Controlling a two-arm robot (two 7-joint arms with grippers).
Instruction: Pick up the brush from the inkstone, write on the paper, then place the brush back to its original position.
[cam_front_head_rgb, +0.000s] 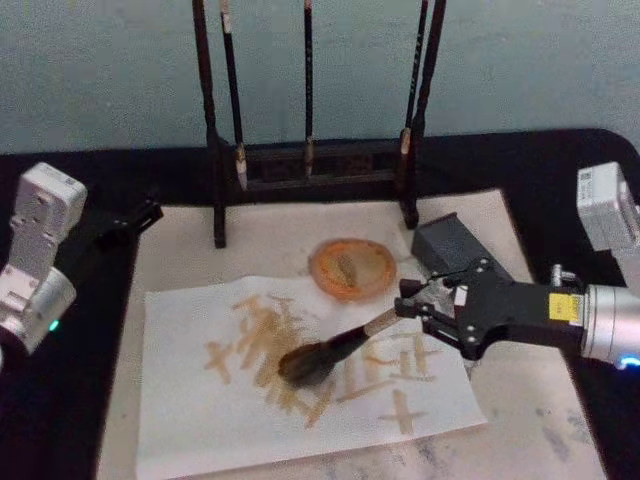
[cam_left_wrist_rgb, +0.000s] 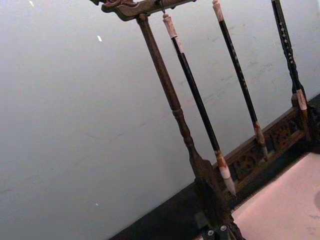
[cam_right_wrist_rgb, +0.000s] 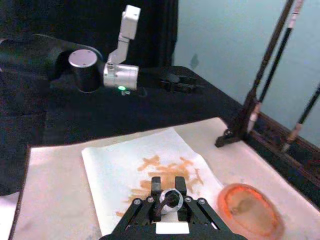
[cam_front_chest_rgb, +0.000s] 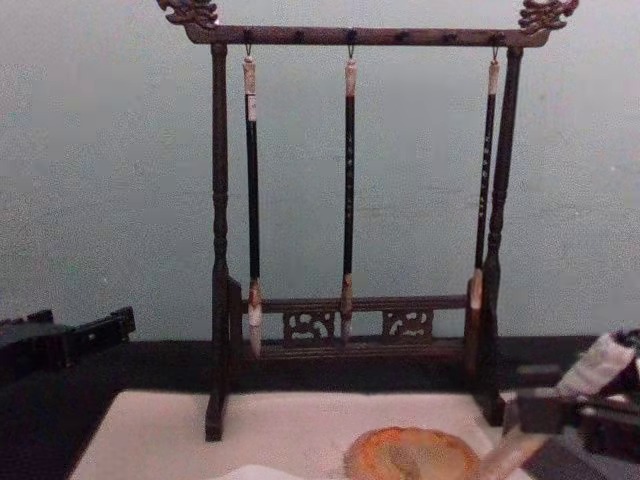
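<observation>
"Any writing you can read?"

"No. The yellow label (cam_front_head_rgb: 565, 307) on the right gripper (cam_front_head_rgb: 408, 300) is too small. The paper (cam_front_head_rgb: 200, 400), lower centre, bears brown strokes. That gripper's jaws clamp the brush (cam_front_head_rgb: 330, 352), bristles on the paper, below the inkstone (cam_front_head_rgb: 352, 266)."

"And from chest height?"

"The carved top of the rack (cam_front_chest_rgb: 218, 250). The left gripper (cam_front_head_rgb: 135, 218) idles at the left edge."
</observation>
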